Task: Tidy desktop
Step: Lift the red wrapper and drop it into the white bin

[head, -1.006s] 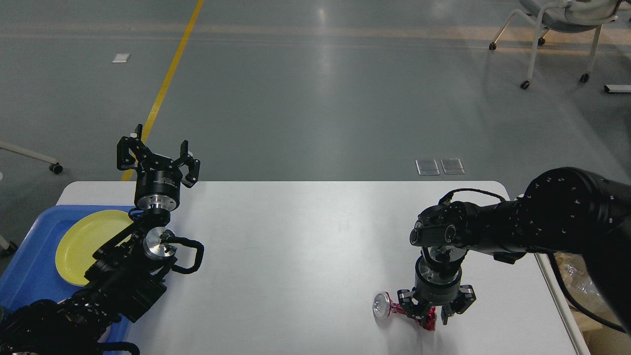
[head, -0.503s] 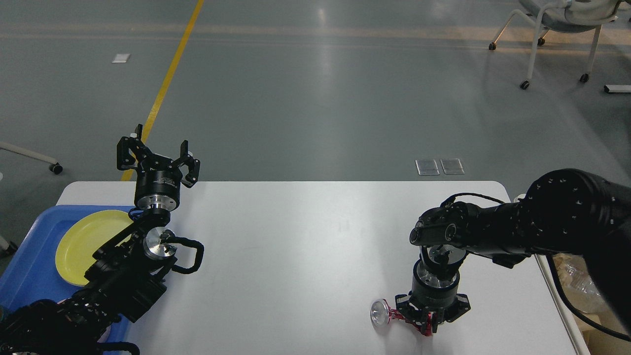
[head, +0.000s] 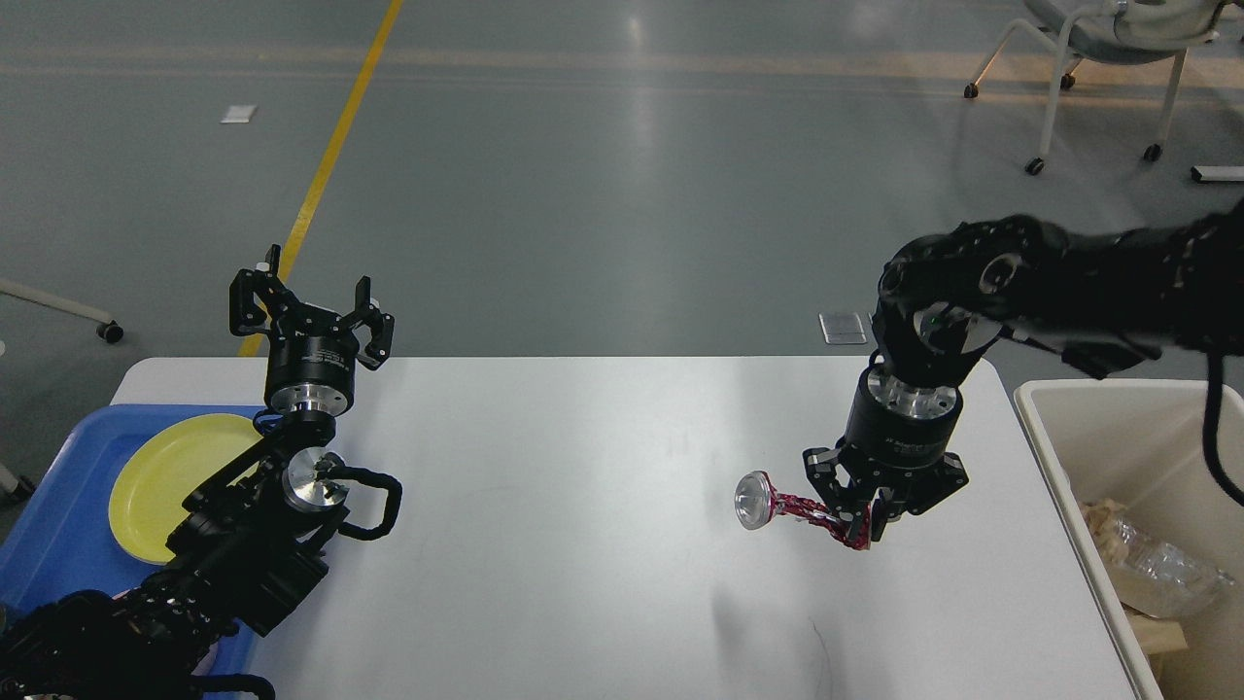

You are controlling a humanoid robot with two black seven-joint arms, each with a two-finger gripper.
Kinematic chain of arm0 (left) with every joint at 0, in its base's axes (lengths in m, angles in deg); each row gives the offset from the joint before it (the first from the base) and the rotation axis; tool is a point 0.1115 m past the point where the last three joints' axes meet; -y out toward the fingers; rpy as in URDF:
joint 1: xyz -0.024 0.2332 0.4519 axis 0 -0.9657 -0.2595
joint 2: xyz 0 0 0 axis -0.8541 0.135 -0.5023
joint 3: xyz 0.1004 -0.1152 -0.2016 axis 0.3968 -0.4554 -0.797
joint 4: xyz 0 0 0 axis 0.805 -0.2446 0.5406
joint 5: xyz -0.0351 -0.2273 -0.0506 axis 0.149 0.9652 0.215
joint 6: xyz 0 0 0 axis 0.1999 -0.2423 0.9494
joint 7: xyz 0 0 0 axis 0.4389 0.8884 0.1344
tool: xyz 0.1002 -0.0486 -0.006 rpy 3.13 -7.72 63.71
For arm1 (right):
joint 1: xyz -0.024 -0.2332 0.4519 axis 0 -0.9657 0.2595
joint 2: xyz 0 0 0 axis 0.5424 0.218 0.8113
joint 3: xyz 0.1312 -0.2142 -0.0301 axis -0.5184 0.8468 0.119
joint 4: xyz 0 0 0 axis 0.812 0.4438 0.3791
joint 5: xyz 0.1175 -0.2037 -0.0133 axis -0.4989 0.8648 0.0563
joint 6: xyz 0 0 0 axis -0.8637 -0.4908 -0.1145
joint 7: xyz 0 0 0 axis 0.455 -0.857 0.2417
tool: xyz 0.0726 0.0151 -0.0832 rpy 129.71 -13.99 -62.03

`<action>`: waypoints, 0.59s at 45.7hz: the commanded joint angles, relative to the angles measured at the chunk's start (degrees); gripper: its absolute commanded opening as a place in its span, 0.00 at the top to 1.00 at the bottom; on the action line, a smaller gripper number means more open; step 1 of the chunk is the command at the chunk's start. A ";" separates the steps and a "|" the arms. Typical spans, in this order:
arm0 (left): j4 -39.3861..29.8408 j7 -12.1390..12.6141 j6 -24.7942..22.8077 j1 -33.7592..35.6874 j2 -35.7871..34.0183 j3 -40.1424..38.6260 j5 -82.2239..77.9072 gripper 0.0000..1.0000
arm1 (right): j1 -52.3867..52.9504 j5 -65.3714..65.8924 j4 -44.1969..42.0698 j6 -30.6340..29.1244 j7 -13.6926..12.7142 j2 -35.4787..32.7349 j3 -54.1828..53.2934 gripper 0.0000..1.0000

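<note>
At right of centre the right gripper (head: 865,520) is clamped on a crushed red can (head: 792,507) above the white desktop (head: 583,525) filling the lower frame, while at upper left the left gripper (head: 313,309) stands with fingers apart beside the blue tray (head: 58,515).

So the desktop (head: 583,506) is a big white slab with rounded corners, glossy enough to throw back the ceiling light down its middle. Only thing actually sitting on it is a blue tray (head: 68,506), at the edge just below and left of the left gripper (head: 311,316) and hanging off the side a bit, with a yellow plate (head: 170,476) lying flat in it. The surface directly under the right gripper (head: 865,520) just carries a faint shadow.
</note>
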State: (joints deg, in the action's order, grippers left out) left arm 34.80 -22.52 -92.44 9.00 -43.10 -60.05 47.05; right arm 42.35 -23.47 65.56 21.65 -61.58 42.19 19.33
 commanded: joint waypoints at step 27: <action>0.00 0.00 0.00 0.00 0.00 0.00 0.00 0.00 | 46.74 -8.26 8.74 -3.98 0.09 -11.12 -5.54 1.00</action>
State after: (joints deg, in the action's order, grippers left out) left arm 34.80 -22.52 -92.44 9.00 -43.10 -60.05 47.05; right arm 85.87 -31.34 74.32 17.66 -61.46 31.12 13.79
